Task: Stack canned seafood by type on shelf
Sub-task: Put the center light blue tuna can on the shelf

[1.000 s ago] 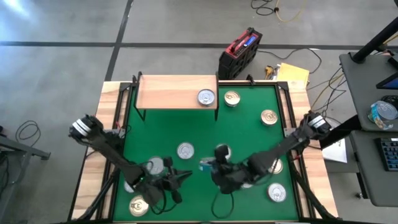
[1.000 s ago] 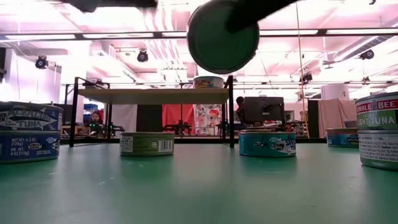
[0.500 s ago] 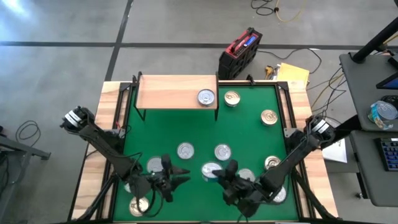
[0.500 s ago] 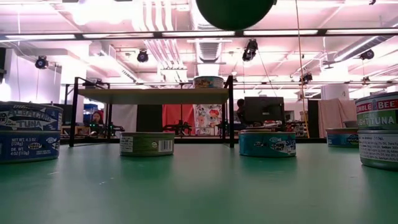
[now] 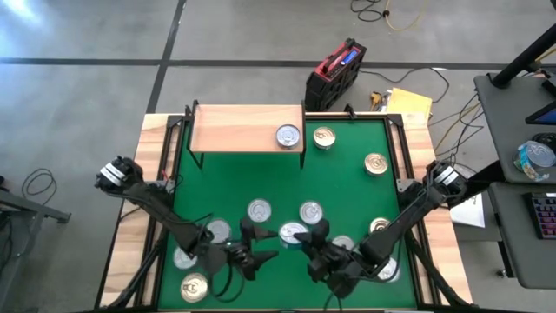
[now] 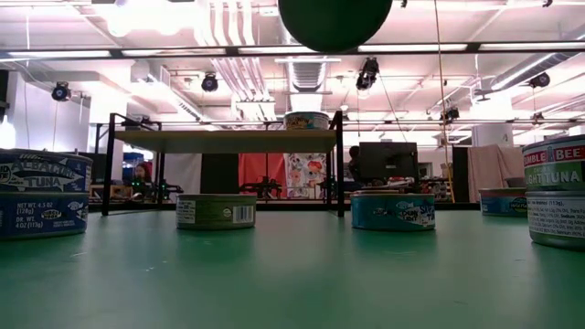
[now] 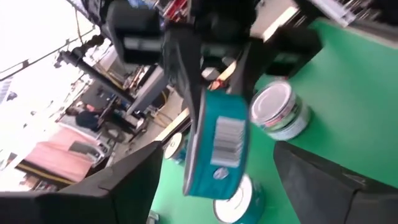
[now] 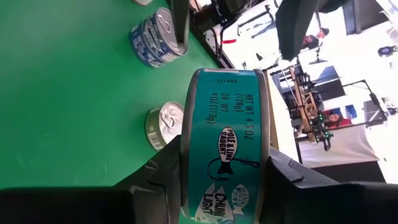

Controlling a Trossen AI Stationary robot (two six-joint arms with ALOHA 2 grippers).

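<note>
A teal-sided tin (image 8: 225, 143) hangs above the near middle of the green mat, with my right gripper (image 5: 301, 237) shut on it. In the low view it shows as a dark disc (image 6: 335, 18) at the top. My left gripper (image 5: 261, 242) is wide open just left of this tin (image 7: 214, 146), its fingers (image 7: 134, 180) short of it and touching nothing. The shelf (image 5: 248, 129) stands at the mat's far edge on black legs, with one silver-topped tin (image 5: 288, 136) flat on its right end. My right gripper pinches the teal tin between its two fingers, one on each flat face (image 8: 186, 152). The labelled side wall faces the wrist camera. The fingers come about level from the table's near right. The tin is nearly level, slightly tilted, lifted clear of the mat.
Several other tins lie flat on the mat: a gold-topped one (image 5: 324, 137) beside the shelf, others at the right (image 5: 375, 163), the middle (image 5: 258, 210) and the near left (image 5: 193, 287). A stack of two (image 6: 44, 194) rises at the near left.
My left gripper has opened wide, rolled, and moved right toward the held tin. My right gripper swung with the tin toward the near edge and turned, so that the tin now shows its lid from above; over the last half second it has kept almost still.
</note>
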